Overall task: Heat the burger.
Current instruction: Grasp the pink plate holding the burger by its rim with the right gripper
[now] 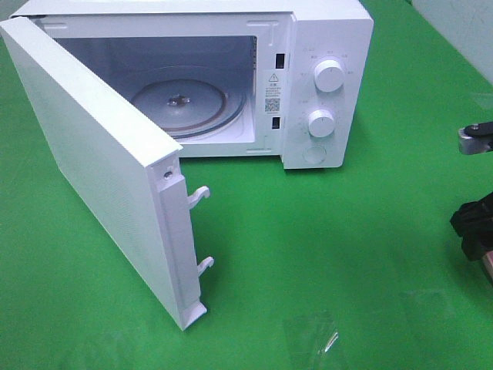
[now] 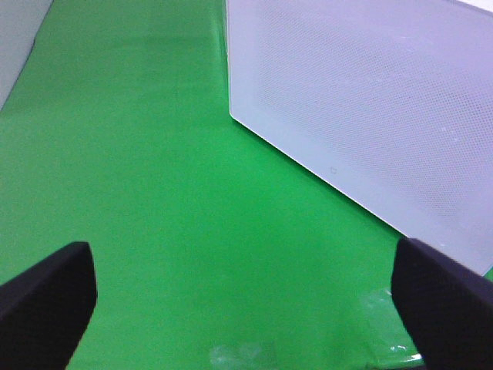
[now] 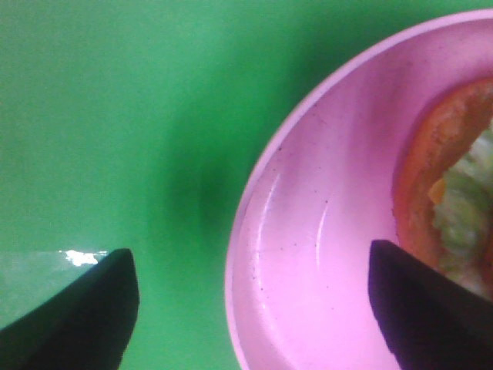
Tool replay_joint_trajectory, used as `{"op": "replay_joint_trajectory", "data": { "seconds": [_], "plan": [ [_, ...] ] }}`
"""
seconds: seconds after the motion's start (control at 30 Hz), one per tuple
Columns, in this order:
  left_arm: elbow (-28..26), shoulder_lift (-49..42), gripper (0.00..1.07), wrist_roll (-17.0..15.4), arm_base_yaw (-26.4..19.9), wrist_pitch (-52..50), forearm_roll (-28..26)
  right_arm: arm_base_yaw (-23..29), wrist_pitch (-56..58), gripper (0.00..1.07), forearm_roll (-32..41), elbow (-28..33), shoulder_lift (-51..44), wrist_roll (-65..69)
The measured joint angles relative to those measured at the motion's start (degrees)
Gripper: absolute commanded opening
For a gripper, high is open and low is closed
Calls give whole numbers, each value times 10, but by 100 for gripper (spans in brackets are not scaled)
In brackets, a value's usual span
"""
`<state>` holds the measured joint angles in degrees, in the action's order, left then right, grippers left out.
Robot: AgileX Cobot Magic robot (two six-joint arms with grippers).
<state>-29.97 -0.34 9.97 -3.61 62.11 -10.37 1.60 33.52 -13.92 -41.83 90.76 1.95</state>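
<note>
While checking the high view, found microwave [image 1: 323, 77] door [image 1: 100, 162] swung fully wide, glass turntable [image 1: 179, 104] bare; presumably left so to receive the food. Located burger [image 3: 454, 177] on pink plate [image 3: 308, 254], seen only by right wrist camera, outside the microwave. Noted right gripper [image 3: 250, 270] spread, straddling plate rim, 1 finger near the burger; likely lining up a grasp. Noted left gripper [image 2: 243, 285] spread, holding nothing, parked over green cloth [image 2: 154, 154] beside the door, probably to stay clear.

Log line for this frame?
microwave door open | burger on pink plate, outside microwave | left end effector open | right end effector open over plate
</note>
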Motion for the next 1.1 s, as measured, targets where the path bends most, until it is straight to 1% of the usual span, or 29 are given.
{"op": "replay_joint_trajectory", "data": {
  "seconds": [0.37,0.57,0.73,0.83,0.87,1.1],
  "plan": [
    [0,0,98,0,0,0,0,0,-20,76,-3,0,38,2],
    [0,0,98,0,0,0,0,0,-53,76,-4,23,46,3],
    [0,0,98,0,0,0,0,0,-65,76,-4,30,46,3],
    [0,0,98,0,0,0,0,-14,-69,76,-4,30,47,3],
    [0,0,98,0,0,0,0,-28,-69,76,-4,30,47,3],
    [0,0,98,0,0,0,0,-46,-69,76,-4,30,47,3]
  ]
}}
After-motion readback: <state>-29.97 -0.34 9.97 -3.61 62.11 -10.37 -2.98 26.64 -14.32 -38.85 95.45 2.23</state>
